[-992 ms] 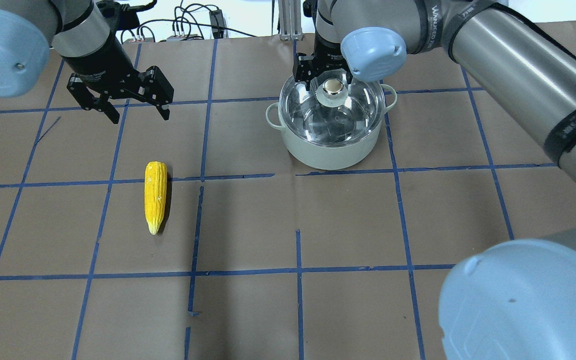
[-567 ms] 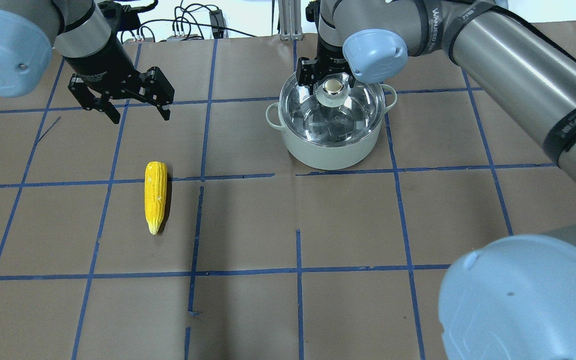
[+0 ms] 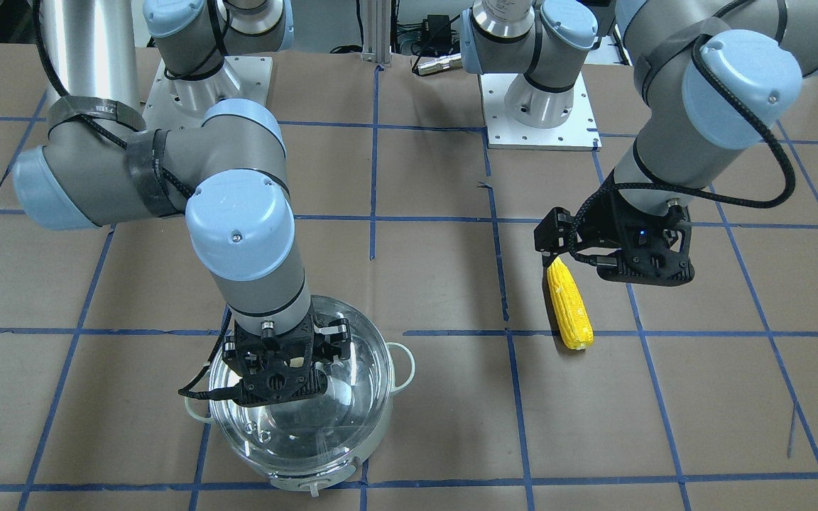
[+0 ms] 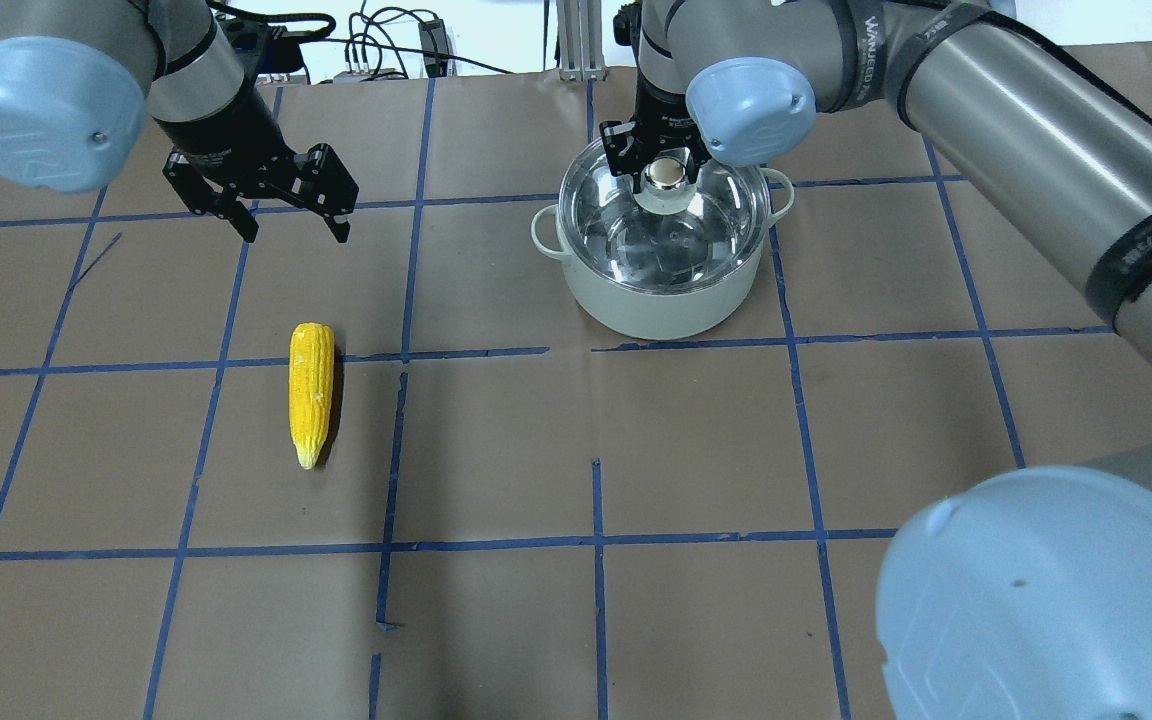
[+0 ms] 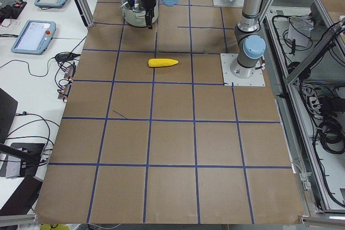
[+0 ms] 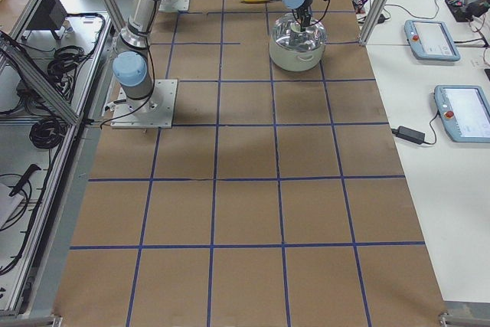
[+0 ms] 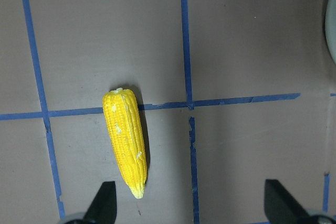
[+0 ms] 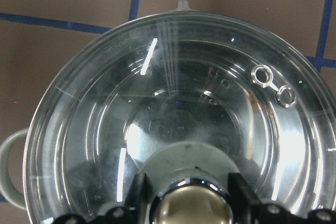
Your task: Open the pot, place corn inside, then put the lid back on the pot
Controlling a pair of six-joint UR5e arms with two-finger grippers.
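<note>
pot (image 4: 661, 300): sits on my right-hand half of the table (image 4: 936, 420), toward the edge across from my bases. lid (image 4: 636, 235) on it, seated level on the rim as far as i can see. so the pot is not yet open.

corn (image 4: 311, 392): lies flat on the left-hand half, well apart from the pot, tapered tip pointing back toward my base edge. untouched; nothing is inside the pot but reflections.

right gripper (image 4: 667, 160): down over the lid knob (image 4: 668, 175). in the wrist view my fingers (image 8: 137, 195) stand one on each side of the knob and are closing on it. i take it as not yet gripped on the lid, no lift visible.

left gripper (image 4: 294, 232): hangs above the paper near the corn, fingers spread wide, holding nothing.

progress, my judgement: first step in hand only. left to do: raise the lid, pick the corn, drop it in, reseat the lid.
</note>
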